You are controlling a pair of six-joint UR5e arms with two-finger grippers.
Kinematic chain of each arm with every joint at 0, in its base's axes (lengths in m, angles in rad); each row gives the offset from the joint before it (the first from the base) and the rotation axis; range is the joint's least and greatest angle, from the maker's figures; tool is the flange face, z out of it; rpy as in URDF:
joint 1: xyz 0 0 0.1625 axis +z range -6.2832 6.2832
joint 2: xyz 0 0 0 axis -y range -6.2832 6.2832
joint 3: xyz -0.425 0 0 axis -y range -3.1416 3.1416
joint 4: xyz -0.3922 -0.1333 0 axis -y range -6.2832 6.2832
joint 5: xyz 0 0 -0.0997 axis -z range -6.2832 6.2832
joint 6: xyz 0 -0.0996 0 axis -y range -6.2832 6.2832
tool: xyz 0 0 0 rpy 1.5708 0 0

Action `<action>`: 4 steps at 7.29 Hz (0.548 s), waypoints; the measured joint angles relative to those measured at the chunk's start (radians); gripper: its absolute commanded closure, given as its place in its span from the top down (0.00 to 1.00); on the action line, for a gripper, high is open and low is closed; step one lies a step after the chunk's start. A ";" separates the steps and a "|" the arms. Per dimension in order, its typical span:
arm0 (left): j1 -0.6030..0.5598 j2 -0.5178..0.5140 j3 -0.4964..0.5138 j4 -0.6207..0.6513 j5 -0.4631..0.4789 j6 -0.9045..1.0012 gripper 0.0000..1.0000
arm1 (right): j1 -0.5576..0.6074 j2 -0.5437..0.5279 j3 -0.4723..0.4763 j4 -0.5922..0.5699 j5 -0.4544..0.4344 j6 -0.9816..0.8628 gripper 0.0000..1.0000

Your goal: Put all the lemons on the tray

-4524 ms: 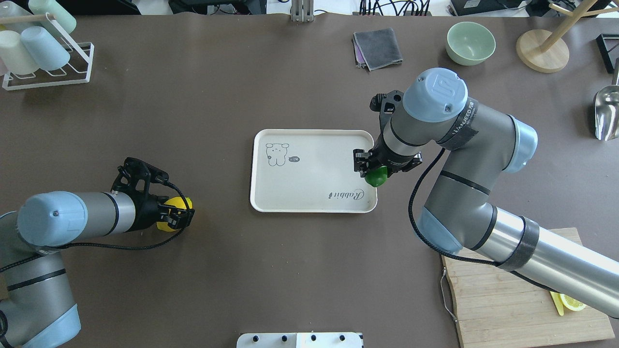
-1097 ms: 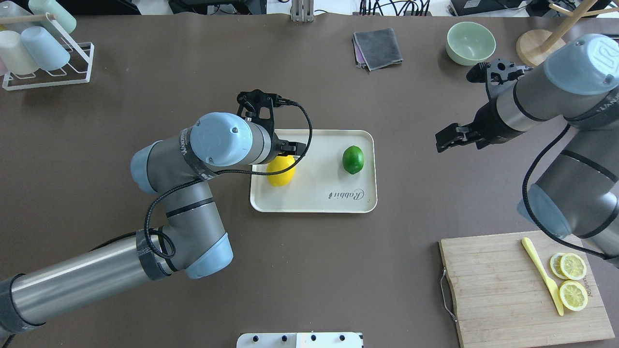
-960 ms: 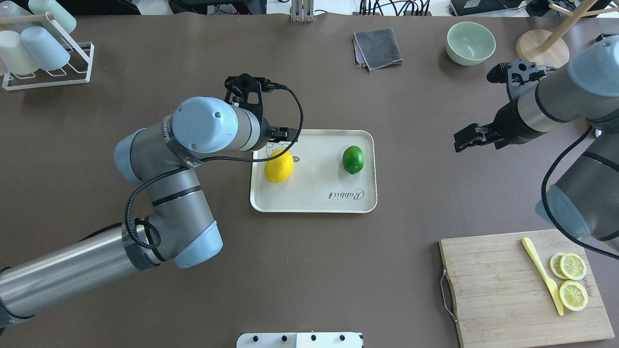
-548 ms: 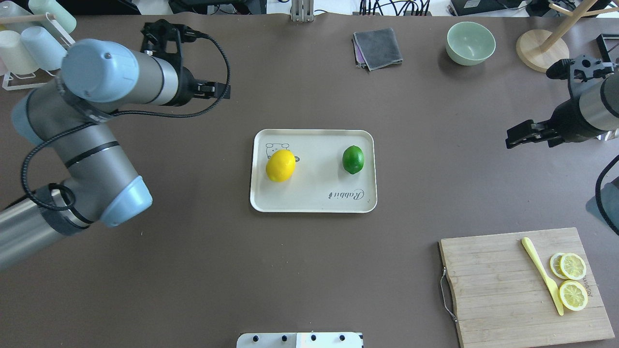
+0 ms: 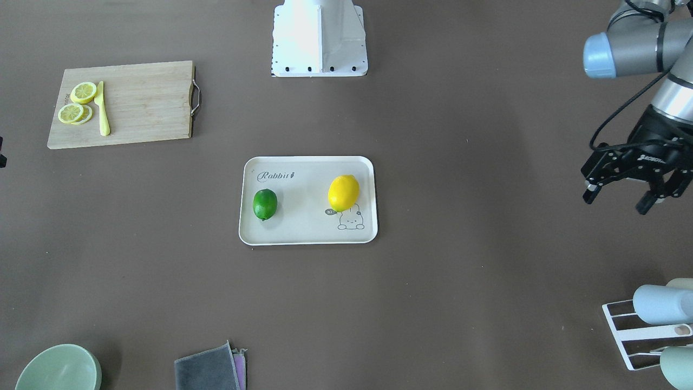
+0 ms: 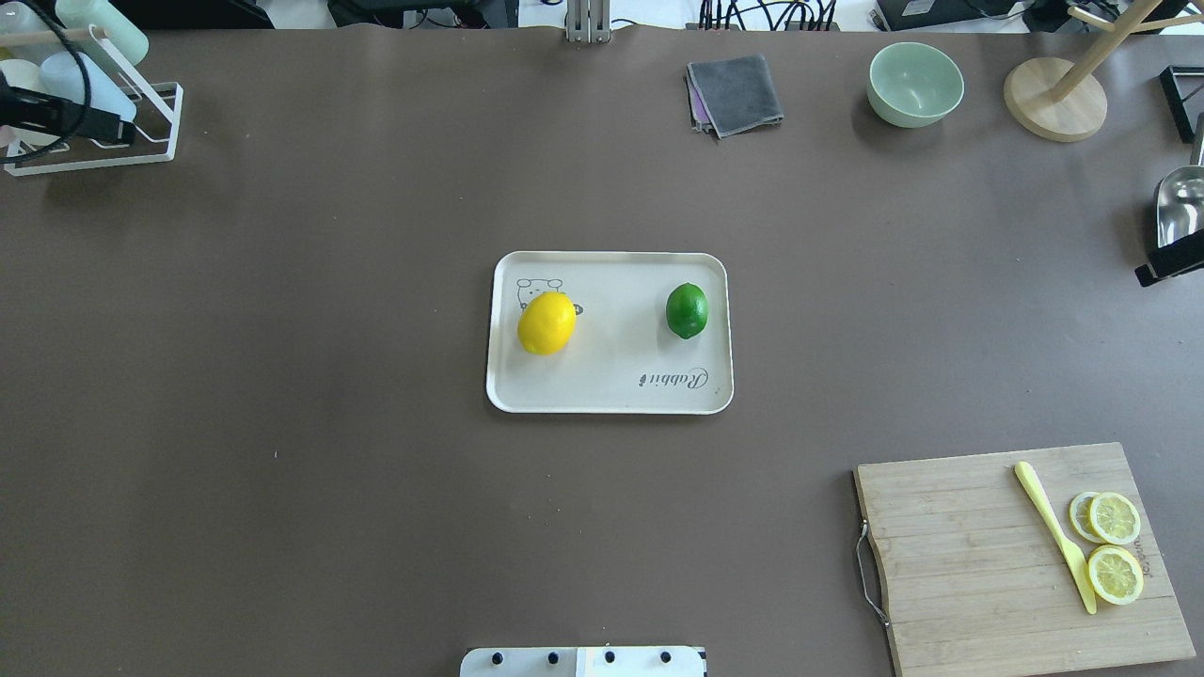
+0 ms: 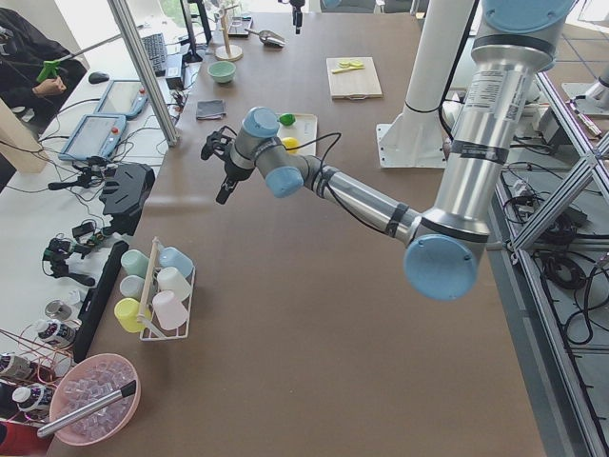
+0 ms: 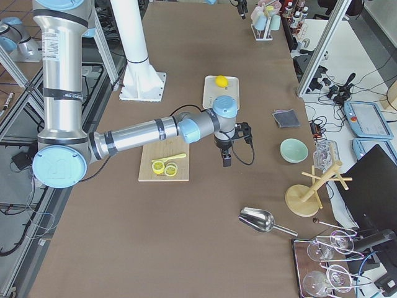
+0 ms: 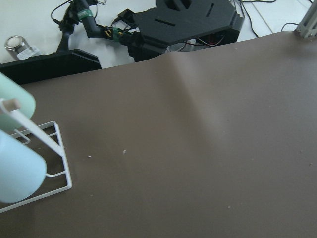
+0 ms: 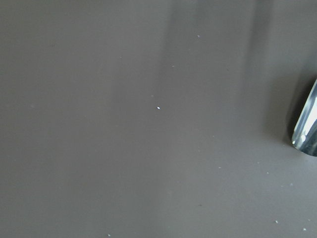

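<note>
The left hand (image 5: 615, 201), spread wide and empty, is held well off the tray's (image 6: 611, 407) left end. The yellow lemon (image 6: 546, 322) is laid on the tray's left half and the green lemon (image 6: 687, 310) on its right, with long axes across the tray. The right hand (image 6: 1169, 270) is well off the right end; its opening cannot be told.

- Loads of bare counter (image 6: 376, 470) all round the tray (image 6: 609, 400); on it only the yellow lemon (image 6: 546, 322) and green lemon (image 6: 687, 310), well apart.
- Cup rack (image 5: 663, 304) crowds the far left corner, and the left claw (image 5: 617, 203) hangs near it.
- Cutting board (image 6: 978, 555) fills the robot-side right corner; cloth (image 6: 736, 94) and bowl (image 6: 915, 85) sit along the far edge.
</note>
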 measured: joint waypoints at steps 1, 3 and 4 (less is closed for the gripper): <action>-0.070 0.074 0.010 -0.033 -0.043 0.031 0.98 | 0.055 -0.017 -0.013 -0.024 0.009 -0.097 1.00; -0.226 0.154 0.081 0.022 -0.194 0.230 0.98 | 0.141 -0.028 -0.018 -0.108 0.024 -0.208 1.00; -0.294 0.182 0.104 0.095 -0.237 0.377 0.98 | 0.164 -0.030 -0.018 -0.137 0.025 -0.223 1.00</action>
